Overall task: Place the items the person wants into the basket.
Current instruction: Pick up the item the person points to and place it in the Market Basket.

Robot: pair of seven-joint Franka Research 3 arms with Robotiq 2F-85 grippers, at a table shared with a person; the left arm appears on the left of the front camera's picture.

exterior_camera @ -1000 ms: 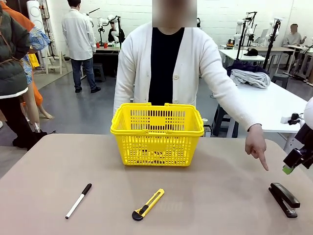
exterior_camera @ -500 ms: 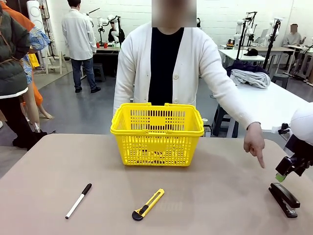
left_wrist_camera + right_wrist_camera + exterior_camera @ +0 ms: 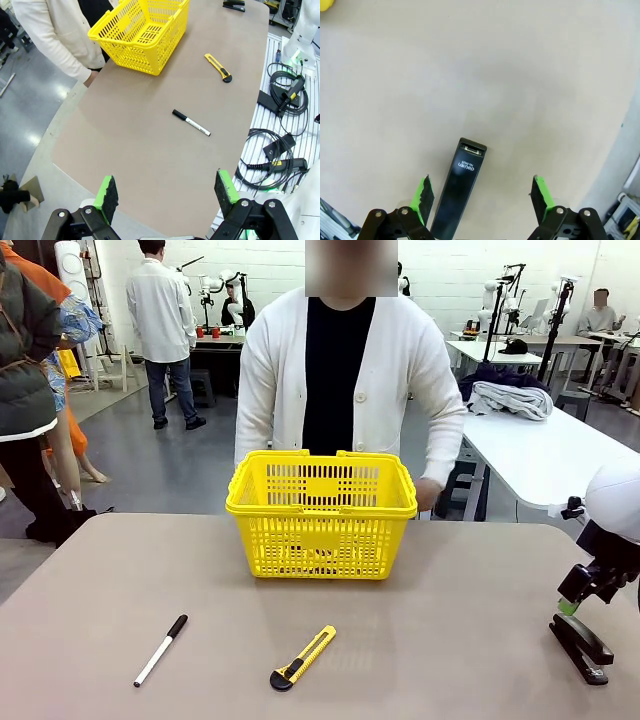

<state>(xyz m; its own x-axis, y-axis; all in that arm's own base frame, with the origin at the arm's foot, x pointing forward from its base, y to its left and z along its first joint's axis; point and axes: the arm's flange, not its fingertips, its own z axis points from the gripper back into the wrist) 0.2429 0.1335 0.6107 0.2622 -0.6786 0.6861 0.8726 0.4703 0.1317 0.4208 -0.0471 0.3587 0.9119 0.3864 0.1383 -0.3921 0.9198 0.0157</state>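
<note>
A black stapler (image 3: 582,648) lies near the table's right edge. My right gripper (image 3: 568,604) hangs just above its far end, open. In the right wrist view the stapler (image 3: 460,187) lies lengthwise between the spread fingers of that gripper (image 3: 482,192), closer to the left pad, with no contact. The yellow basket (image 3: 320,515) stands at the far middle of the table, in front of the person (image 3: 345,380) in a white cardigan. My left gripper (image 3: 167,192) is open, high above the table's left end, holding nothing.
A white marker with a black cap (image 3: 160,650) lies at the front left, and a yellow utility knife (image 3: 303,657) at the front middle. The person's hand (image 3: 428,495) rests beside the basket's right rim. Cables (image 3: 280,125) lie off the table's edge.
The person's hand, which pointed down at the stapler, has pulled back to the body. My right gripper has dropped lower and closer over the stapler. The left gripper has stayed open.
</note>
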